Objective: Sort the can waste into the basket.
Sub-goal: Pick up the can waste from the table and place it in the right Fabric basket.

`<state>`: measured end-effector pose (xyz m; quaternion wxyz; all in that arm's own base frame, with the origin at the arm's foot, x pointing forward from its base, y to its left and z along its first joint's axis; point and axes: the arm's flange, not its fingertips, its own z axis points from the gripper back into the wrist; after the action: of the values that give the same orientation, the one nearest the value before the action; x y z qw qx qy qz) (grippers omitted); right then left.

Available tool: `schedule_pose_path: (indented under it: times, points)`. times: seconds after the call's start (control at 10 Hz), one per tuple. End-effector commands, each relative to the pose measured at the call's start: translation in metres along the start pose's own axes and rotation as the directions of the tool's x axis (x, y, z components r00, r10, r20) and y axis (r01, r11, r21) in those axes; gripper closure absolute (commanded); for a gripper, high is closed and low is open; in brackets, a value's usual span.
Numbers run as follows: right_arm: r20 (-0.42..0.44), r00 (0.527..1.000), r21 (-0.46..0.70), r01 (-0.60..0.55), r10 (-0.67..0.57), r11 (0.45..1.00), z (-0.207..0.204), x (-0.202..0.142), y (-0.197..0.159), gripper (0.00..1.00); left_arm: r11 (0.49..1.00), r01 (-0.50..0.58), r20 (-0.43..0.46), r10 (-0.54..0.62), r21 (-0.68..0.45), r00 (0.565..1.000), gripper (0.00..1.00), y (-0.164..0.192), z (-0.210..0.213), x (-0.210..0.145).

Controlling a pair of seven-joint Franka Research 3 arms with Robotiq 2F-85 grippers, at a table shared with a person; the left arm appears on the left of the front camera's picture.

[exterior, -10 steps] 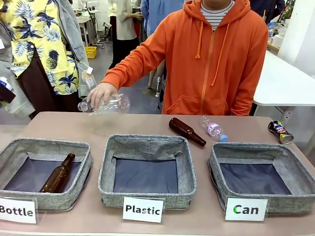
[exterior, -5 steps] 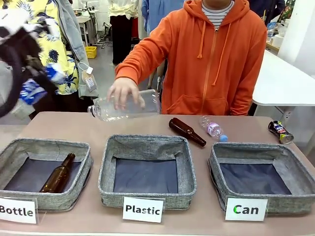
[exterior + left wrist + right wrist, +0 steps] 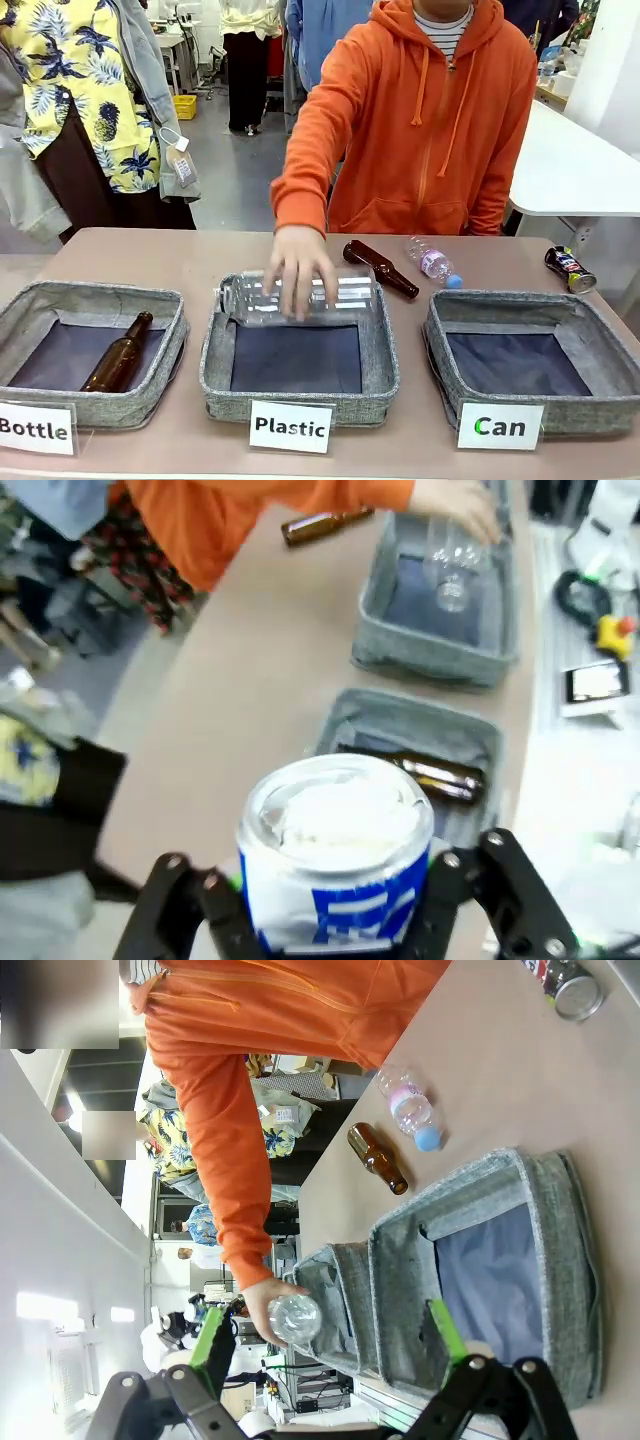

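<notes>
Closest in, the left gripper (image 3: 335,910) has its two fingers pressed against the sides of the blue-and-white can (image 3: 335,850). It holds the can in the air with one end facing the wrist camera, well above the table (image 3: 200,250). Below it lies the "Bottle" basket (image 3: 60,300) with a brown glass bottle (image 3: 118,352) lying on the dark lining. The right gripper (image 3: 328,1350) hangs with its green pads (image 3: 208,1345) spread wide and nothing between them, looking down at the "Can" basket (image 3: 560,1260).

Along the near edge of the table stand three white signs, and the "Can" sign (image 3: 500,426) is at the robot's right. Behind the signs the three grey fabric baskets sit in a row, with the "Can" basket at the right showing its dark lining. The "Plastic" basket (image 3: 300,400) is in the middle. Above it a large clear plastic bottle (image 3: 340,297) is held on its side in the air, and the person's hand (image 3: 298,272) grips it from above, fingers spread over it.

Beyond the baskets, on the bare tabletop, a second brown glass bottle (image 3: 380,267) lies on its side at a slant. Just beside it lies a small clear plastic bottle (image 3: 432,262) with a pink label and a blue cap. Well to the right, near the table's far right edge, the dark can (image 3: 570,268) with red and yellow marks lies on its side, apart from the "Can" basket.

At the far side the person in an orange hoodie (image 3: 430,130) leans in over the table, one arm stretched down to the middle basket.
</notes>
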<state>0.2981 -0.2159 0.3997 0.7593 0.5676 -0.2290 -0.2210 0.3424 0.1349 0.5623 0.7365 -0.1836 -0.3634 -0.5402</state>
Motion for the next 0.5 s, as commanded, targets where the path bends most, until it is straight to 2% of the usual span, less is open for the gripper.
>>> schedule_pose_path:
  times: [0.0,0.1,0.4]
  points:
    - [0.011,1.000,0.022,-0.022,0.021,1.000,-0.001,0.002,0.000,0.00,0.999,-0.032,0.095,0.029,0.024,0.995,0.87,-0.014,0.005,-0.027]
    - [0.011,1.000,0.022,-0.022,0.021,1.000,-0.001,0.002,0.000,0.00,1.000,-0.017,0.107,0.015,0.015,0.994,0.87,-0.013,0.002,-0.028]
    - [0.011,1.000,0.022,-0.022,0.021,1.000,-0.001,0.002,0.000,0.00,0.999,-0.015,0.073,0.018,-0.045,0.997,0.87,0.000,-0.013,-0.011]
